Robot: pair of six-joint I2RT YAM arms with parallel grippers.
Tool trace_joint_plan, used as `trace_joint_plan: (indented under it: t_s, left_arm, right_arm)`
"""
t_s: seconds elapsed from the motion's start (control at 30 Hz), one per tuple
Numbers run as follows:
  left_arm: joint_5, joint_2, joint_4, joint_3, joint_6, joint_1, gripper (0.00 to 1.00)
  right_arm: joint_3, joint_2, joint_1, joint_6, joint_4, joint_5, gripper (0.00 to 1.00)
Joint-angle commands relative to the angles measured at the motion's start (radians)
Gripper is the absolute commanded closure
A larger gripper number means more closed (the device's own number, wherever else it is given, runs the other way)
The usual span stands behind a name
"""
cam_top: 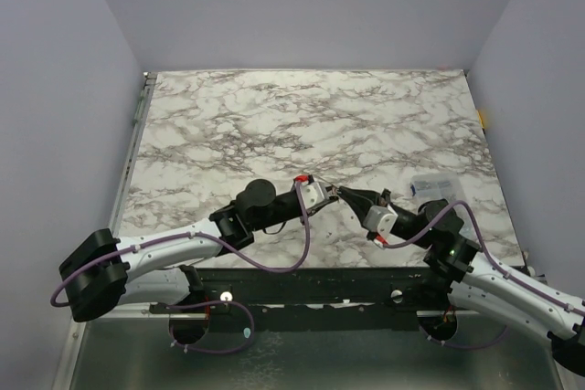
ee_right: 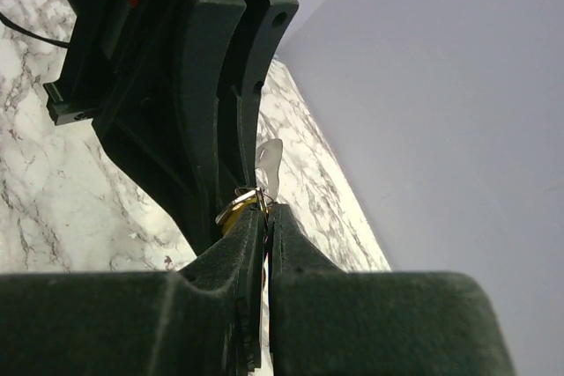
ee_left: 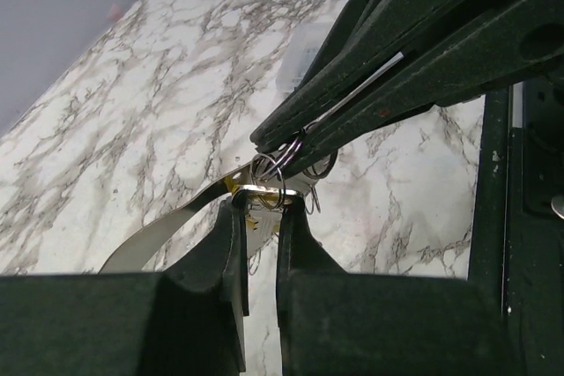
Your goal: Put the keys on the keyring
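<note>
My two grippers meet tip to tip above the marble table [cam_top: 274, 116]. In the left wrist view my left gripper [ee_left: 264, 203] is shut on the small key [ee_left: 257, 220], which has a yellow head and a whitish end. My right gripper [ee_left: 284, 151] comes in from the upper right and is shut on the thin grey keyring [ee_left: 267, 167], right over the key. In the right wrist view my right gripper [ee_right: 267, 210] pinches the ring [ee_right: 236, 202], with the key's whitish end [ee_right: 271, 163] sticking up behind it. From above, the left gripper [cam_top: 320, 194] and right gripper [cam_top: 342, 193] nearly touch; key and ring are too small to make out.
A clear plastic box [cam_top: 434, 187] lies on the table just beyond my right arm; it also shows in the left wrist view [ee_left: 304, 55]. A whitish flat strip [ee_left: 150, 239] hangs left from the key. Lilac walls enclose the table on three sides.
</note>
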Motion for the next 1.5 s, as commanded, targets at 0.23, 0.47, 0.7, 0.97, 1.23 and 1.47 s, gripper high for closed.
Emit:
trace_joint_plan:
  t_s: [0.23,0.47,0.7,0.97,1.23,1.47]
  left_arm:
    - [-0.009,0.013,0.048,0.029,0.005,0.005,1.00]
    - [-0.158,0.042,-0.003,0.055,0.020,0.006,1.00]
    - [-0.194,0.059,-0.044,0.076,0.041,0.006,1.00]
    - [0.063,-0.052,-0.308,0.094,0.281,0.006,0.50]
    - [0.103,-0.311,-0.335,0.010,0.392,0.034,0.50]
    - [0.336,-0.326,-0.327,0.048,0.320,0.142,0.30]
  right_arm:
    - [-0.008,-0.041,0.006,0.129,0.168,-0.096,0.99]
    - [-0.005,-0.073,0.006,0.148,0.180,-0.092,0.99]
    - [0.003,-0.077,0.006,0.144,0.156,-0.104,0.99]
    - [0.005,-0.086,0.006,0.123,0.129,-0.084,0.99]
    - [0.020,-0.071,0.006,0.122,0.101,-0.098,1.00]
    - [0.036,-0.054,0.006,0.125,0.072,-0.119,0.99]
